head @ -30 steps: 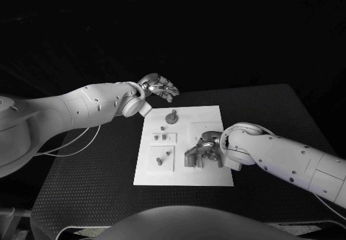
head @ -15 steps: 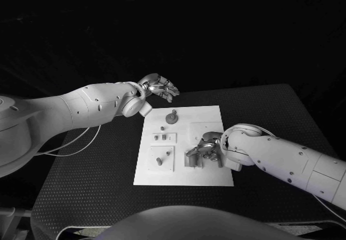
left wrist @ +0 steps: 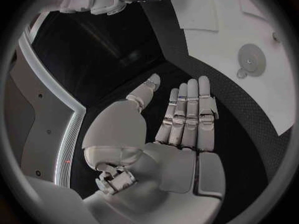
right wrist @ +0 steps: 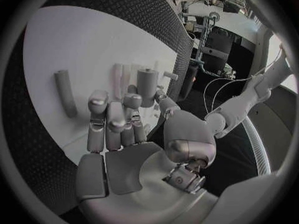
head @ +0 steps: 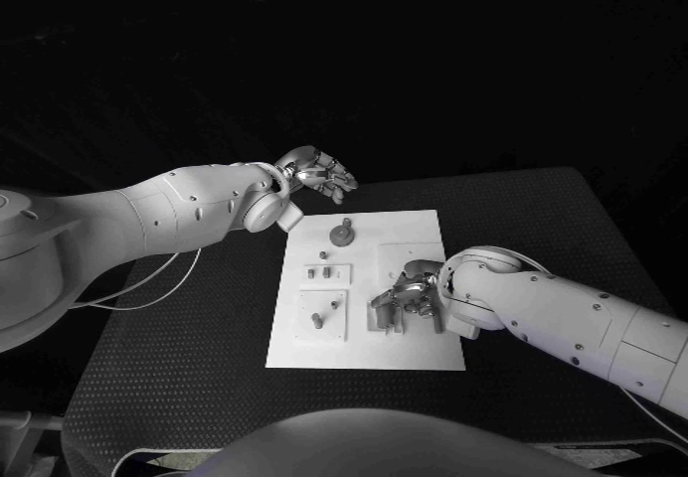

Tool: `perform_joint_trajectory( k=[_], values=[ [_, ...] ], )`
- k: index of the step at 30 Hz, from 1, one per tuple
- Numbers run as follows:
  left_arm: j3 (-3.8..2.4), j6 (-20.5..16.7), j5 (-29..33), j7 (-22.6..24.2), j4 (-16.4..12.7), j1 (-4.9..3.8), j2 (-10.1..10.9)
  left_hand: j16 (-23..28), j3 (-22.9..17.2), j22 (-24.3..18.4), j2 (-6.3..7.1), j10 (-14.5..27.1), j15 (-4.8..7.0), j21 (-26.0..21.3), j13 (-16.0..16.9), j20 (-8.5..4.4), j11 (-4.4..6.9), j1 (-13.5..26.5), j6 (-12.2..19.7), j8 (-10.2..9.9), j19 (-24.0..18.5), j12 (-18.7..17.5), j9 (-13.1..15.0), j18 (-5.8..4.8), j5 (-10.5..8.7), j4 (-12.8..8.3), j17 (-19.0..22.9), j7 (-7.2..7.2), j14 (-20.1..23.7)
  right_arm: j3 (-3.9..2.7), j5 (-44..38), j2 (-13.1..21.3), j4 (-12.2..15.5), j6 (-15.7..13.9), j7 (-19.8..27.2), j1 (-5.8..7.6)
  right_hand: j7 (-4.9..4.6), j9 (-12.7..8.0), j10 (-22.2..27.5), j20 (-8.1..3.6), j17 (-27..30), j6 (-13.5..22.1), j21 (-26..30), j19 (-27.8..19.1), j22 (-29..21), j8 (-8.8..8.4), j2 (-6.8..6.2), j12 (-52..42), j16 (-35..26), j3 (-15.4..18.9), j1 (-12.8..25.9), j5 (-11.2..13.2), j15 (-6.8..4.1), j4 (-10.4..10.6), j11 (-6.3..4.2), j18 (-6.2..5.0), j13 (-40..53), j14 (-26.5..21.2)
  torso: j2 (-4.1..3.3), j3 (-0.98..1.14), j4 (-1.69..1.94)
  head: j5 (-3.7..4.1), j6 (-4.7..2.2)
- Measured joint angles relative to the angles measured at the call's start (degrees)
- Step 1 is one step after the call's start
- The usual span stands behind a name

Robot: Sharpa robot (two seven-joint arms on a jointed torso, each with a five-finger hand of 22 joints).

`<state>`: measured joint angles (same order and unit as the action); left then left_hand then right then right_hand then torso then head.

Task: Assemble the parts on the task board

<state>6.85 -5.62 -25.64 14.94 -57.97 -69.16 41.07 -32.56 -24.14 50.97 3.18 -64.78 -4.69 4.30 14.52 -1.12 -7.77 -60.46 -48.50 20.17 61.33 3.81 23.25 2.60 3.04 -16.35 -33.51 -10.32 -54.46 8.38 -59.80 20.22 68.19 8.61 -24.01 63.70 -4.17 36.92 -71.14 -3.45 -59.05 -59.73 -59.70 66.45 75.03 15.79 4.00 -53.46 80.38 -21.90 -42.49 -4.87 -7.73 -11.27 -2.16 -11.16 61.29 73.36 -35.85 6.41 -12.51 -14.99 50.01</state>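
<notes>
Right hand (head: 408, 300) rests low on the task board (head: 366, 353) at its right side, fingers curled down among the grey parts there, a cylinder (right wrist: 147, 87) just beyond the fingertips; whether it grips one I cannot tell. Left hand (head: 318, 174) hovers past the board's far left corner, flat, fingers straight, holding nothing

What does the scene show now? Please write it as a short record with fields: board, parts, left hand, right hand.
board: white task board lies flat in the middle of the black table
parts: round part near the board's far edge; small pegs left of centre
left hand: left hand hovers beyond the board's far left corner, fingers straight, holding nothing
right hand: right hand is low over the board's right side, fingers curled by an upright cylinder; grip unclear
</notes>
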Motion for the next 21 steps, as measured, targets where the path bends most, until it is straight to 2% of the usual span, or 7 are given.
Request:
perform_joint_trajectory(
  k=[21],
  values=[
    [0.0,0.22,0.02,-0.07,0.03,0.0,0.08,0.0,-0.16,0.01,-0.23,0.0,0.0,0.0,0.01,0.0,0.0,0.23,0.0,-0.03,0.0,0.0,0.0,0.0,0.0,0.16,-0.06,0.0,0.0,0.03,0.64,-0.22,0.27,0.68,-0.36,-0.29,0.0,-0.15,0.41,0.01,0.32,0.01,0.01,-0.01,0.0,-0.33,0.01,0.0,-0.19,-0.13,0.01,0.06,0.05,0.12,0.01,-0.16,-0.05,-0.34,-0.02,0.0,-0.04,-0.12,0.0]
  ],
)
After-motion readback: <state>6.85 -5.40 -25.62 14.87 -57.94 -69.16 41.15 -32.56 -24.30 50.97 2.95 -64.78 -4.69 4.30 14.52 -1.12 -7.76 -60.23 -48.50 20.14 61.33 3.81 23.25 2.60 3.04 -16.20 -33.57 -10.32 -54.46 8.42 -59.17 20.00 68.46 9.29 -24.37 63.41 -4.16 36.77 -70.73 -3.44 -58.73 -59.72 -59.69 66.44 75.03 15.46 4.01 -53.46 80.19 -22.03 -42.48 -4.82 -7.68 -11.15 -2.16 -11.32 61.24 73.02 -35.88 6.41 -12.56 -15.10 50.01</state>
